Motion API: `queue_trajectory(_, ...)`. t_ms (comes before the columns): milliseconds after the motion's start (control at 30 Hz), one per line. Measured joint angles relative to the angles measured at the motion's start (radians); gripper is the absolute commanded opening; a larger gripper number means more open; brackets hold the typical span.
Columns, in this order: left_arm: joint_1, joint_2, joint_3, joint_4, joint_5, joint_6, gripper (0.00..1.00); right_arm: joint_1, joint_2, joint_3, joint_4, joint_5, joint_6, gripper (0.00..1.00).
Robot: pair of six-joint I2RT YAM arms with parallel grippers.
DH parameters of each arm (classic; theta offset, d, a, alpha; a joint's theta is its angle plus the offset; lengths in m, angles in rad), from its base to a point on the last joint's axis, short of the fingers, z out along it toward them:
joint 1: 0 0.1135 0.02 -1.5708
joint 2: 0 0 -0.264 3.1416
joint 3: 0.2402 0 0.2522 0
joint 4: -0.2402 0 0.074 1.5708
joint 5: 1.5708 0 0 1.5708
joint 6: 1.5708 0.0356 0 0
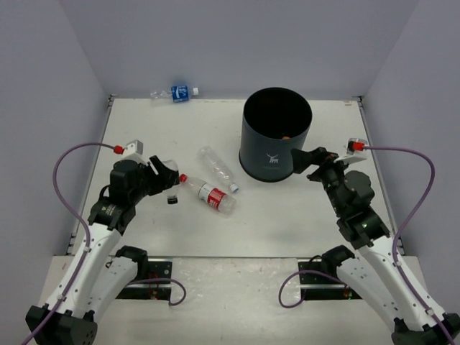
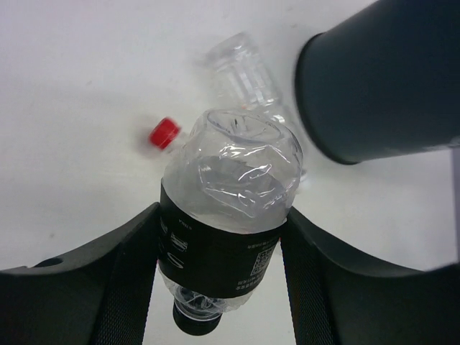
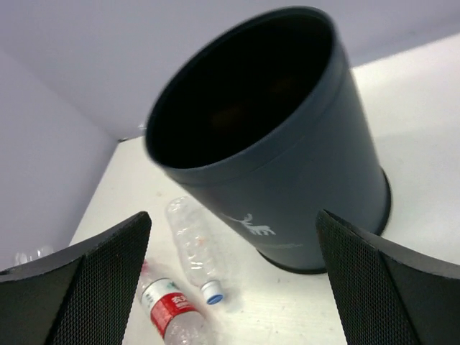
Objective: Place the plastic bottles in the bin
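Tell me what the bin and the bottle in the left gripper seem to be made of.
The bin looks like plastic or coated metal: smooth, dark, matte wall with soft sheen. The bottle is thin clear plastic: see-through, dented wall, black label.

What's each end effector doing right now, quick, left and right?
Left end effector: closed on the black-labelled bottle.
Right end effector: open, holding nothing, near the bin.

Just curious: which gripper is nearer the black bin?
Right. The right gripper sits just right of the bin; the left gripper is far off to its left.
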Motion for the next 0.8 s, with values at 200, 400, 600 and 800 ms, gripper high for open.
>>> queue_trajectory(200,-0.011,-0.001,0.004,0.240,0.245,0.017,0.17,0.009,0.032,-0.012,0.134,-0.396,-0.098,0.99)
queue_trajectory(400,-0.090,0.079,0.004,0.443,0.344,0.004,0.17,0.189,0.195,-0.012,0.265,-0.583,-0.121,0.99)
queue_trajectory(600,-0.222,0.111,0.005,0.600,0.318,-0.040,0.18,0.376,0.414,0.011,0.435,-0.606,-0.119,0.99)
queue_trajectory(800,-0.335,0.150,0.005,0.709,0.289,-0.064,0.18,0.439,0.577,0.030,0.619,-0.547,-0.081,0.99)
